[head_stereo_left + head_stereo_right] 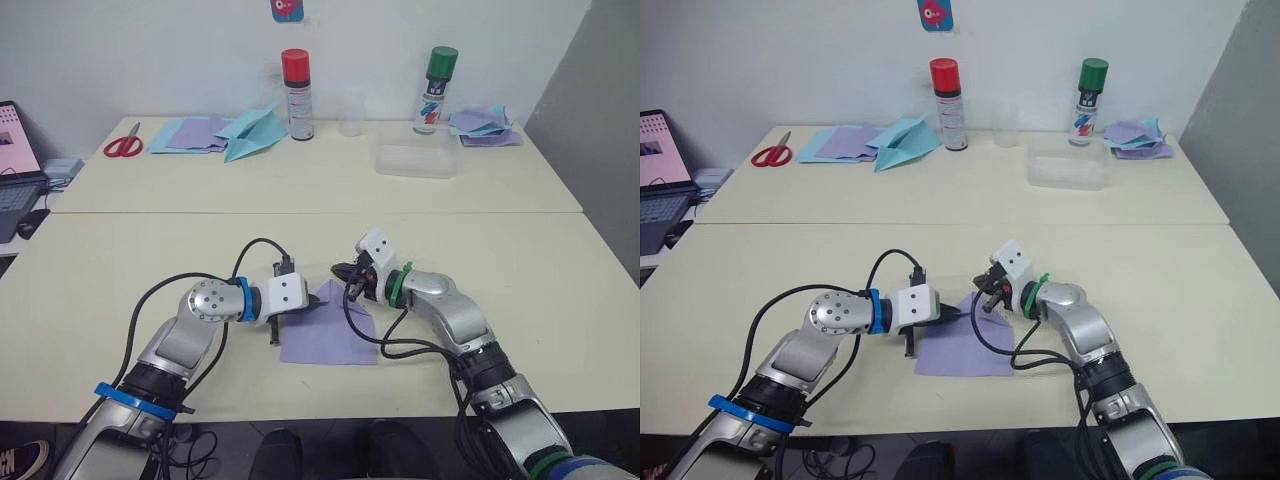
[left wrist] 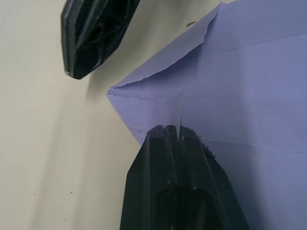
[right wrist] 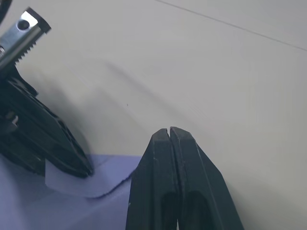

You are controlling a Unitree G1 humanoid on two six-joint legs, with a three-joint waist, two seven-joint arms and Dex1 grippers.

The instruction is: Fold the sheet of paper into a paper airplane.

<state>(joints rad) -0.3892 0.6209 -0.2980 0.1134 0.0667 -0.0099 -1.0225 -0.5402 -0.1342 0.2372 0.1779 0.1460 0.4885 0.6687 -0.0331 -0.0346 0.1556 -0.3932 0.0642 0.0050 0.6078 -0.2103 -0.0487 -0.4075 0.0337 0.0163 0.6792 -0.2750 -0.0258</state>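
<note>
The sheet of paper (image 1: 335,338) is lavender-purple and lies on the near table between my two arms, its far end folded to a point. My left gripper (image 1: 316,299) reaches in from the left and is shut on a raised flap at the sheet's pointed left edge; in the left wrist view a thin sliver of paper (image 2: 181,112) stands between the closed fingertips (image 2: 165,139). My right gripper (image 1: 343,272) is shut just beyond the sheet's tip, over bare table, with nothing between its fingers (image 3: 170,143). The sheet's edge (image 3: 72,206) shows beside it.
On the far table lie red scissors (image 1: 123,145), a pile of blue and purple sheets (image 1: 192,134), a light blue paper plane (image 1: 256,131), a red-capped can (image 1: 297,95), a clear cup (image 1: 350,115), a clear plastic box (image 1: 415,160), a green-capped can (image 1: 436,88) and another paper pile (image 1: 485,127). A laptop (image 1: 15,170) sits far left.
</note>
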